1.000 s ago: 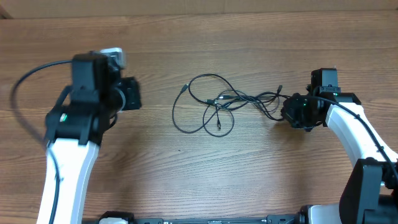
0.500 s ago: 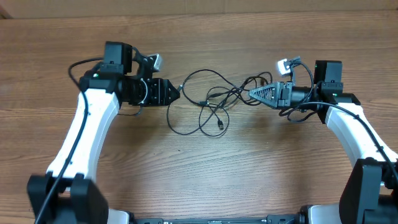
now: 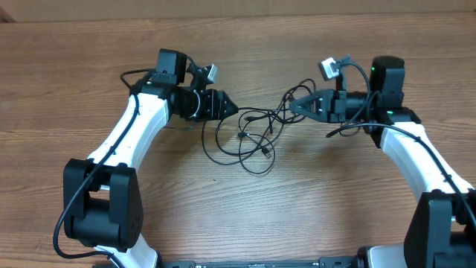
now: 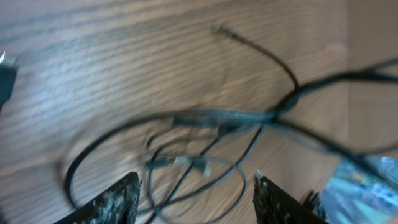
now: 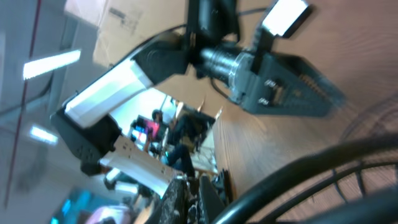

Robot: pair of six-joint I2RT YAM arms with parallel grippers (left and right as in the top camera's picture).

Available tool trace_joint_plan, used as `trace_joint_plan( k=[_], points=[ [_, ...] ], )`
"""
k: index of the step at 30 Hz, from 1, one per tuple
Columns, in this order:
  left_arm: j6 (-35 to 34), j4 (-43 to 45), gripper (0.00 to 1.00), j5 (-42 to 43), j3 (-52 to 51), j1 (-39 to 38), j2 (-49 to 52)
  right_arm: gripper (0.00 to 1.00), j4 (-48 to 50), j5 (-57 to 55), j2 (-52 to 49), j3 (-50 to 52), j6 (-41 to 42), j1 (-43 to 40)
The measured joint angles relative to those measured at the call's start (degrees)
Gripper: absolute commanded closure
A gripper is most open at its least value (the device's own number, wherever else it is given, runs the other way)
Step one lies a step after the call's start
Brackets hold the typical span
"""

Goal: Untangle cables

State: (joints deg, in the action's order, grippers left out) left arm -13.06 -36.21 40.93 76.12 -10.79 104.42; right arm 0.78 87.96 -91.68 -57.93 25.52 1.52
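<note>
Premises: robotics lab or workshop. Grounds: left arm [image 3: 128, 140] and right arm [image 3: 418, 152] of a robot at a wooden table [image 3: 238, 216]. Behind it are a cardboard box [image 5: 118, 25], a ceiling light [image 5: 53, 63] and blurred people [image 5: 180, 132].

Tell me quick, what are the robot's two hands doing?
Left hand: open, holding nothing.
Right hand: closed on the cables.

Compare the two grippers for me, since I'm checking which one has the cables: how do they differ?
The left gripper has its jaws apart, with the cables ahead of them and nothing gripped. The right gripper looks shut on a strand. The left gripper points right from the tangle's left side, and the right gripper points left from its right side. Both sit near the tangle's upper edge, tips facing each other.
</note>
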Motion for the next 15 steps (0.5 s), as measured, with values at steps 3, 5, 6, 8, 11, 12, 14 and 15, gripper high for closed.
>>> trace_joint_plan(
  k=[3, 5, 6, 8, 11, 12, 14, 15],
  points=[
    [-2.54, 3.37, 0.42, 0.94, 0.00, -0.50, 0.00, 0.96, 11.93, 0.09, 0.00, -1.99, 7.19, 2.95],
    [-3.58, 3.52, 0.45, 1.14, 0.00, -0.96, 0.00, 0.96, 22.38, 0.09, 0.02, -3.17, 13.25, 4.63],
    [-4.02, 3.21, 0.51, 1.14, 0.00, -1.20, 0.00, 0.96, 29.29, 0.13, 0.09, -3.67, 17.11, 5.42],
    [-4.57, 1.90, 0.67, 1.14, 0.02, -1.86, 0.00, 0.96, 38.42, 0.09, 0.44, -4.44, 23.63, 6.25],
    [-3.19, -2.12, 0.79, 0.87, 0.11, -3.54, 0.00, 0.96, 49.53, -0.09, 0.66, -4.63, 32.68, 6.14],
    [-2.45, -3.26, 0.82, 0.48, 0.11, -4.11, 0.00, 0.96, 52.11, -0.24, 0.66, -4.66, 35.19, 6.01],
    [-1.01, -6.14, 0.87, -2.45, 0.11, -5.62, 0.00, 0.96, 56.68, -0.28, 0.66, -4.66, 40.35, 5.70],
    [-0.46, -7.28, 0.88, -4.55, 0.11, -6.16, 0.00, 0.96, 57.75, -0.33, 0.66, -4.66, 42.32, 5.57]
  ],
)
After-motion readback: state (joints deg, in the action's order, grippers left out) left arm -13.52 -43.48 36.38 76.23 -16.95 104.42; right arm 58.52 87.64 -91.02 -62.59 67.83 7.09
